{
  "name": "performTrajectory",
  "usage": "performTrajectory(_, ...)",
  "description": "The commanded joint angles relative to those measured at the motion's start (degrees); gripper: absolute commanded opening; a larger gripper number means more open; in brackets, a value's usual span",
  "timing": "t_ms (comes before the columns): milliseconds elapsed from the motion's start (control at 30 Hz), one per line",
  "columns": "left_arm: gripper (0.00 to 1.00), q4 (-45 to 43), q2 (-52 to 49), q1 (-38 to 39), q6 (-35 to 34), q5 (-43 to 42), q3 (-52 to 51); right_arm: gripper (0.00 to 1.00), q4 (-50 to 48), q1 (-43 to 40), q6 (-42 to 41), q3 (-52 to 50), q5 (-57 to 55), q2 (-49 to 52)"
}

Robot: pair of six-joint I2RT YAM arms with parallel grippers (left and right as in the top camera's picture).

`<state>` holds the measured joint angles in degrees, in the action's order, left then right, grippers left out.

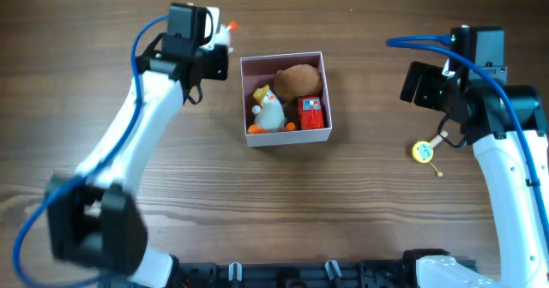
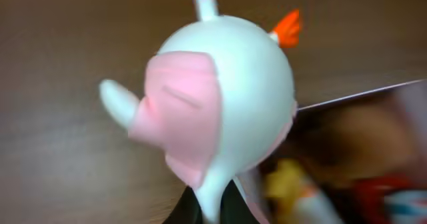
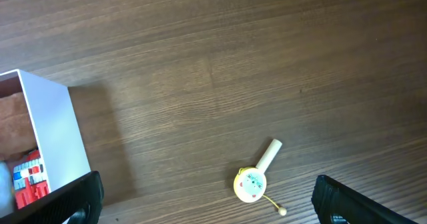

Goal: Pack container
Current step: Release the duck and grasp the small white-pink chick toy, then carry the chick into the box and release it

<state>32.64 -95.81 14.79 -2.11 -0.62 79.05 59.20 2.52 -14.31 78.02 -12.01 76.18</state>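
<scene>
Overhead: container holds plush, duck, red toy; left tool grips figure.

Both arms are white, with black joints and blue cables.

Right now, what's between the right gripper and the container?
Overhead: only bare table between right gripper and container; yellow toy sits off that line.

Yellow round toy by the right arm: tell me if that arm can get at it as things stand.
Probably yes. The right gripper hangs open over bare tabletop, the yellow toy lies alone below it, and the container stands off to one side.
</scene>
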Motion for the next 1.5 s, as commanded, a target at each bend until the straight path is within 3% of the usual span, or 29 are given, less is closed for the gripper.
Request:
performTrajectory(0,0.04,-0.3,6.8,6.8,-3.1,-1.5,1.6,1.00,0.0,-0.1,-0.9,-0.3,0.1,0.1)
performTrajectory(200,0.04,1.3,4.1,13.9,-3.1,-1.2,1.6,1.00,0.0,-0.1,-0.9,-0.3,0.1,0.1)
performTrajectory(400,0.04,2.1,-2.6,13.7,-3.9,0.3,1.6,1.00,0.0,-0.1,-0.9,-0.3,0.1,0.1)
performTrajectory(567,0.04,3.1,-7.2,13.7,-8.2,0.7,1.6,1.00,0.0,-0.1,-0.9,-0.3,0.1,0.1)
performTrajectory(667,0.04,4.9,-9.5,13.7,-13.7,5.5,1.6,1.00,0.0,-0.1,-0.9,-0.3,0.1,0.1)
performTrajectory(867,0.05,4.0,-12.8,13.7,-14.1,6.6,1.6,1.00,0.0,-0.1,-0.9,-0.3,0.1,0.1)
performTrajectory(933,0.11,4.0,-12.8,13.7,-14.0,6.6,1.6,1.00,0.0,-0.1,-0.9,-0.3,0.1,0.1)
performTrajectory(1000,0.67,4.0,-12.8,13.7,-14.0,6.5,1.6,1.00,0.0,-0.1,-0.9,-0.3,0.1,0.1)
performTrajectory(1067,0.77,4.0,-12.7,13.7,-14.0,6.5,1.6,1.00,0.0,-0.1,-0.9,-0.3,0.1,0.1)
performTrajectory(1467,0.67,2.9,-4.8,13.7,-14.0,6.5,1.6,1.00,0.0,-0.1,-0.9,-0.3,0.1,0.1)
